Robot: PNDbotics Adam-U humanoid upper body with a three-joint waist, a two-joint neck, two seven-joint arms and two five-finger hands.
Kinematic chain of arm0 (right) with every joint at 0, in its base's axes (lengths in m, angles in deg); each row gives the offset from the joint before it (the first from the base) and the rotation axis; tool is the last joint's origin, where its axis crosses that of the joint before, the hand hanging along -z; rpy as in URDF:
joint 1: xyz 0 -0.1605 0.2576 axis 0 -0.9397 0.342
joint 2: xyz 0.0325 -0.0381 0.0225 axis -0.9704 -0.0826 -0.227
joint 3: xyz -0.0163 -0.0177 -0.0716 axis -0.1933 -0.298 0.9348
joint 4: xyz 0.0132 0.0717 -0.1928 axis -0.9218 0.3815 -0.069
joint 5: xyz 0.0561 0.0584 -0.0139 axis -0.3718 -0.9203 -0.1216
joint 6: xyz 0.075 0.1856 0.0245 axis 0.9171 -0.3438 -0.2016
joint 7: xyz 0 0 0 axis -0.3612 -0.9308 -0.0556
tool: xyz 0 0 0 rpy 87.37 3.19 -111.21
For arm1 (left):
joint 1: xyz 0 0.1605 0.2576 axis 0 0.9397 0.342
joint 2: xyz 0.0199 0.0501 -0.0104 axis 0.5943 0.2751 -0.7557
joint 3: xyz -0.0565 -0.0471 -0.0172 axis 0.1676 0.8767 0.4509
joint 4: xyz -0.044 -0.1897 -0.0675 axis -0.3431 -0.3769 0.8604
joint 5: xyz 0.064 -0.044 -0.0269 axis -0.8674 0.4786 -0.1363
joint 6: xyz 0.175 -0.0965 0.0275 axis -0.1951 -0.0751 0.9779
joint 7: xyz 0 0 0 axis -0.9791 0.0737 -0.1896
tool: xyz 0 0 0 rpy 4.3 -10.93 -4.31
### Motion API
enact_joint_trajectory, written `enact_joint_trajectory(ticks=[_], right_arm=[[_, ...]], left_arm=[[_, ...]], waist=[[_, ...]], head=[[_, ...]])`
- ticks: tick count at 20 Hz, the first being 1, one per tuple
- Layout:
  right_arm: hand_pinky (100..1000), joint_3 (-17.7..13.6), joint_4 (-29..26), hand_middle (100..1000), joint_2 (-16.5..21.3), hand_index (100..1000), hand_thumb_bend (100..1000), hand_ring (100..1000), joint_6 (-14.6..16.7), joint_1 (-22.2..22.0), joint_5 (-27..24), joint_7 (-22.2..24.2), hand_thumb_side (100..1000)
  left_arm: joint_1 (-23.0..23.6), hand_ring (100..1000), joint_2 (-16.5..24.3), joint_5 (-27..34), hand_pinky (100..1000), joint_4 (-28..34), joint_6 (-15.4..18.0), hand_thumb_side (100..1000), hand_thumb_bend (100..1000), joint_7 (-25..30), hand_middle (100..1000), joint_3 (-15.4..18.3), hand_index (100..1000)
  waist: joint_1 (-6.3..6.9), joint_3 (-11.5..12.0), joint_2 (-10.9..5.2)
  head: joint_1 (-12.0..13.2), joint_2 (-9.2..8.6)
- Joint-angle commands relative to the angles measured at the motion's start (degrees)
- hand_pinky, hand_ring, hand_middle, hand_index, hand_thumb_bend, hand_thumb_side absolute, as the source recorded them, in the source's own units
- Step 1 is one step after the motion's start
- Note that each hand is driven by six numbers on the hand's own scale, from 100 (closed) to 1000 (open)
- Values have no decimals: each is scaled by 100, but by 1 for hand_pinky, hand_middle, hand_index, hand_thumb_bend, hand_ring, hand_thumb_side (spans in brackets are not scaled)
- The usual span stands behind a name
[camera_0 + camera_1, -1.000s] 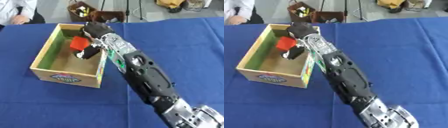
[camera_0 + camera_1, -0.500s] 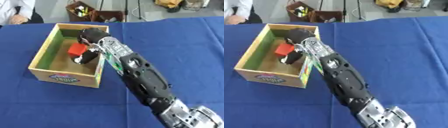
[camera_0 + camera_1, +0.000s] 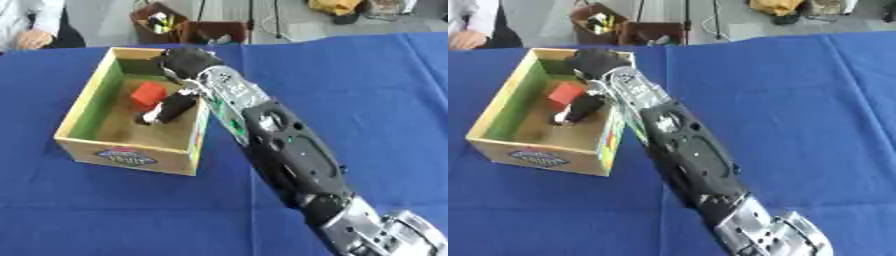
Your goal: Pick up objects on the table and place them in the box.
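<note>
Reaching from the lower right corner across the blue counter (image 3: 367,100), the right arm stretches diagonally up to the cardboard box (image 3: 87,110) at the left side. The right hand (image 3: 171,107) is inside the box, over its right wall, and the black fingers (image 3: 157,114) point down and to the left toward the box floor. Just beside the fingers, on their upper left, there is a red block (image 3: 148,94) inside the box, near the far half of the floor. The fingers look stretched out and not curled around the block, but if the tips touch it or not I cannot tell from these views. Something small and white shows at the tip of the fingers; what it is I cannot make out.

The box stands open with its top up, it has a green inner wall on the left and a printed label (image 3: 122,156) on the near wall. The forearm (image 3: 280,150) passes over the right edge of the box. The left hand does not show in any of the 2 views. Behind the far edge of the counter stands a brown crate (image 3: 162,20) with small things in it.
</note>
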Motion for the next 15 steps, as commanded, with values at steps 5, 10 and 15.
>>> enact_joint_trajectory(ticks=[5, 10, 15], right_arm=[[815, -69, -1076, 736, 493, 899, 395, 806, 72, 117, -619, -557, 894], [823, -88, -1761, 749, 972, 893, 232, 808, -15, -90, -1040, -978, 930], [839, 73, -2433, 788, 1313, 894, 100, 825, -201, -434, -1454, -1382, 957]], left_arm=[[31, 621, 53, -38, 448, 101, 14, 954, 509, -16, 582, 61, 808], [53, 621, 41, -49, 448, 101, 18, 958, 508, -71, 582, 85, 808], [65, 622, 33, -60, 449, 101, 21, 961, 509, -92, 583, 91, 809]], waist=[[42, -65, -153], [72, -138, -169], [96, -179, -188]], head=[[118, 34], [271, 100], [325, 120]])
